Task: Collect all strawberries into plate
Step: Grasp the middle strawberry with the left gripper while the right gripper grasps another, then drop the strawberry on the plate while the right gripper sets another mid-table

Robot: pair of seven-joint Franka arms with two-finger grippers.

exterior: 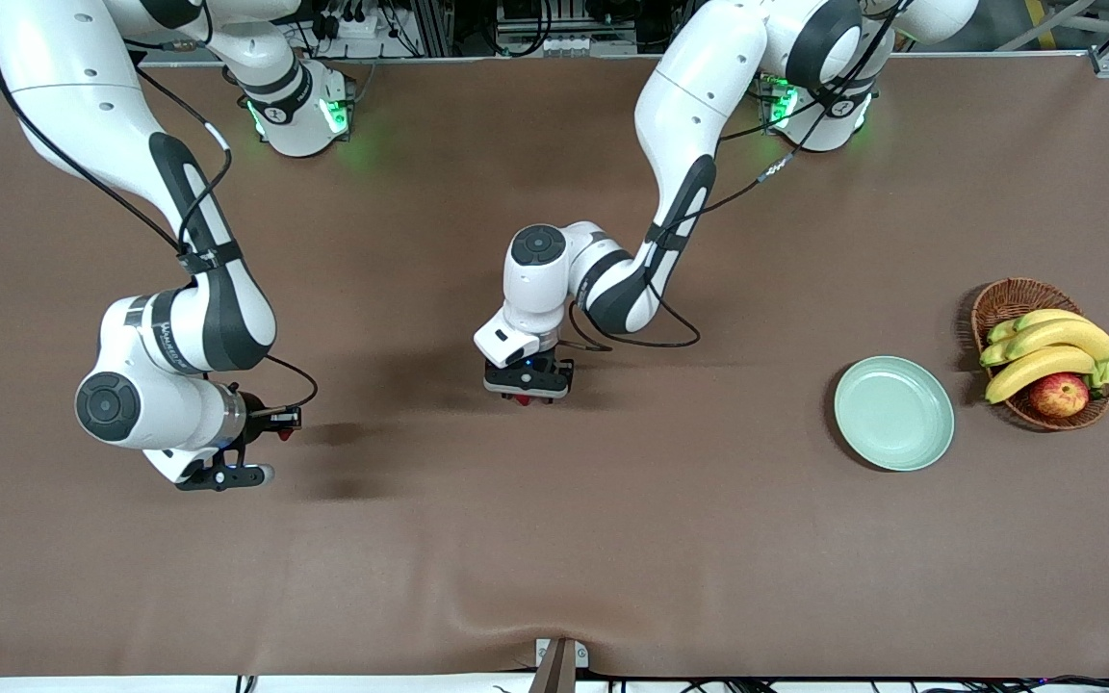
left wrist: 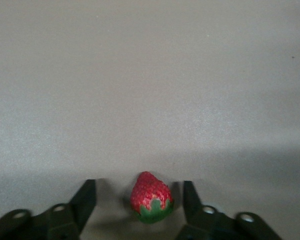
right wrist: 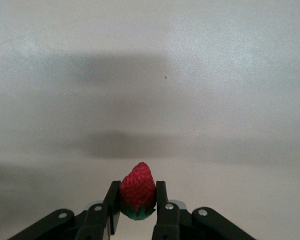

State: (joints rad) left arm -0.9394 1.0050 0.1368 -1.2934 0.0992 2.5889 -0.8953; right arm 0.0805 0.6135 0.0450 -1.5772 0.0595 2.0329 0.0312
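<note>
One strawberry (left wrist: 151, 197) lies on the brown table between the fingers of my left gripper (left wrist: 139, 186), which is open and down around it without touching it. In the front view this gripper (exterior: 528, 390) is at the table's middle, with a bit of red (exterior: 520, 398) under it. My right gripper (right wrist: 138, 200) is shut on a second strawberry (right wrist: 138, 186), green cap toward the palm, and holds it over the table at the right arm's end (exterior: 282, 429). The mint-green plate (exterior: 893, 413) is empty, toward the left arm's end. A third strawberry is not in view.
A brown wicker basket (exterior: 1007, 300) with bananas (exterior: 1045, 348) and a red-yellow apple (exterior: 1059, 394) stands beside the plate, at the left arm's end. The tablecloth has a ripple at the front edge (exterior: 554, 616).
</note>
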